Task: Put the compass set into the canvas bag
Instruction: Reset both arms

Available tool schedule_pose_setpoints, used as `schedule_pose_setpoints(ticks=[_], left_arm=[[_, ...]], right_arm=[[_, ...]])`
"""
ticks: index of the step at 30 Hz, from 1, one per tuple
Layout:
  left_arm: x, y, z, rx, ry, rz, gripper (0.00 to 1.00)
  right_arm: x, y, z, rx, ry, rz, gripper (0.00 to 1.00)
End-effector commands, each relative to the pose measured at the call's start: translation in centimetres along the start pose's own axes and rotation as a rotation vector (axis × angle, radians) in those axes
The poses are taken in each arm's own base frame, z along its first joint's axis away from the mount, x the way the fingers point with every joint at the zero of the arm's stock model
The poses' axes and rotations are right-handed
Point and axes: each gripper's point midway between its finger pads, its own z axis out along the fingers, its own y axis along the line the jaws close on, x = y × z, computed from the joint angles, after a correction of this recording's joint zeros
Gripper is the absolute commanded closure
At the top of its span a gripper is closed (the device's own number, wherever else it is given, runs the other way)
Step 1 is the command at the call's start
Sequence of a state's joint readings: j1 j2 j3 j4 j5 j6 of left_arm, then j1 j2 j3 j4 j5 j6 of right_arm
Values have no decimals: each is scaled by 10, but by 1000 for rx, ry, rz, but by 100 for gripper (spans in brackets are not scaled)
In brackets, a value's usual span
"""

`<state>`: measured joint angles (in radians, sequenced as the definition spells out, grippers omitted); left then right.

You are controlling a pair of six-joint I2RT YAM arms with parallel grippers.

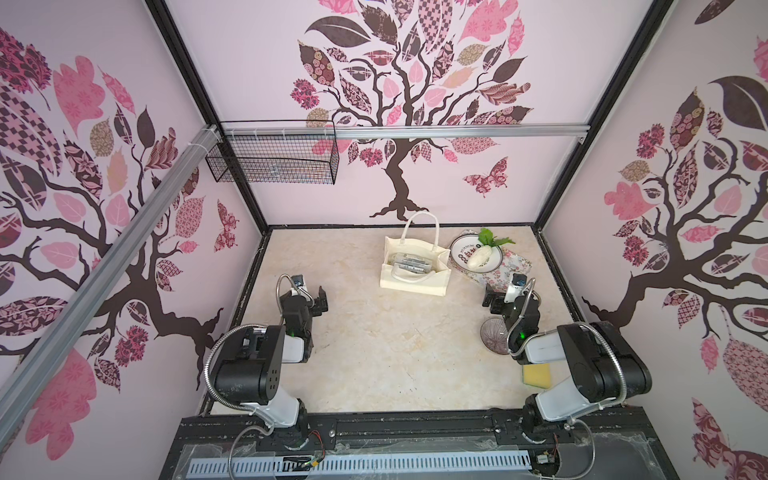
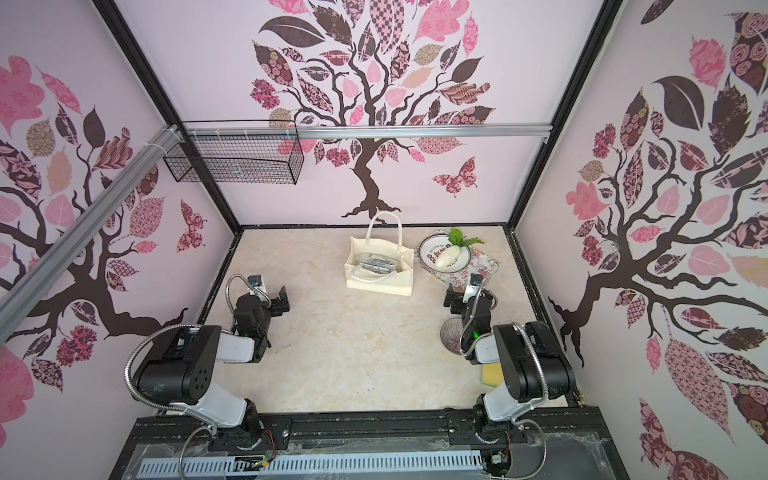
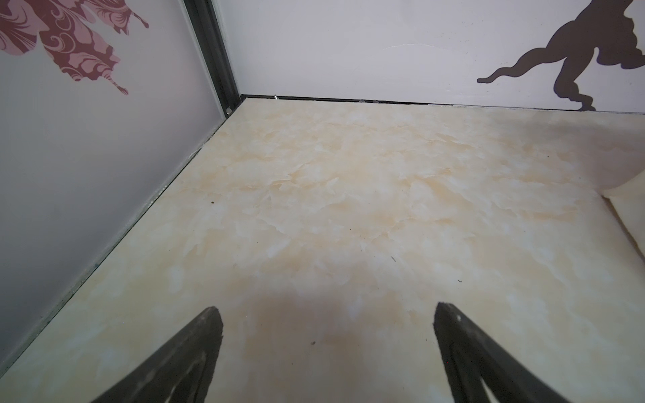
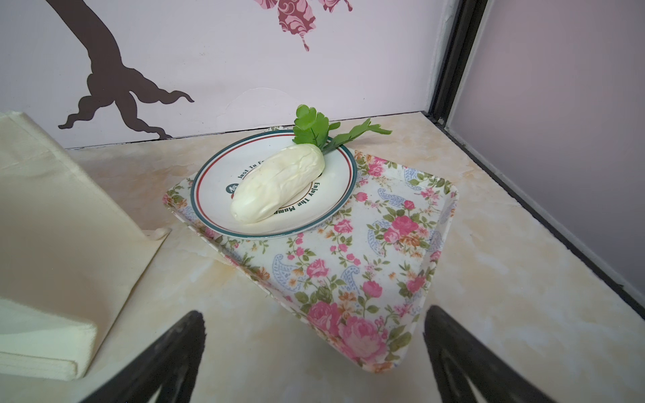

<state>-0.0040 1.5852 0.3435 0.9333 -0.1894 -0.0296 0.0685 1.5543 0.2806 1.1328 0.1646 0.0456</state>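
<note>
In both top views the canvas bag (image 1: 415, 286) stands upright toward the back of the marbled surface (image 1: 374, 353), its mouth open; the compass set (image 1: 409, 262), a clear case with metal parts showing, lies inside the bag. Just beside the bag, on the right arm's side, a plate (image 1: 461, 251) carries a white toy radish (image 1: 478, 257) and rests on a floral tray (image 1: 515, 266). The left gripper (image 1: 322, 300) hangs near the bag on the left arm's side and nearer the robot's base, jaws wide and empty; the right gripper (image 1: 492, 301) hangs off the bag's opposite front corner, likewise spread wide with nothing between.

In the left wrist view the left gripper (image 3: 326, 307) is spread wide over bare surface (image 3: 349, 209); one corner of the bag (image 3: 628, 223) is just in view, apart from the fingers.

In the right wrist view the right gripper (image 4: 313, 311) is wide and empty; the bag's side wall (image 4: 52, 226) stands close by; the tray (image 4: 384, 244) lies just beyond the fingers; the plate (image 4: 216, 209) overlaps the tray's edge nearest the bag; the radish (image 4: 275, 185) lies across the plate.
</note>
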Motion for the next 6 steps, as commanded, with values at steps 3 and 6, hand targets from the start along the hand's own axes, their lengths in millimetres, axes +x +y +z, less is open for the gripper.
schedule_pose_setpoints(ticks=[3, 6], left_arm=[[-17, 3, 4, -20, -48, -24, 3], [-17, 3, 4, -20, -49, -26, 3]], right_arm=[[-5, -3, 4, 16, -11, 8, 0], [-6, -4, 3, 17, -15, 6, 0]])
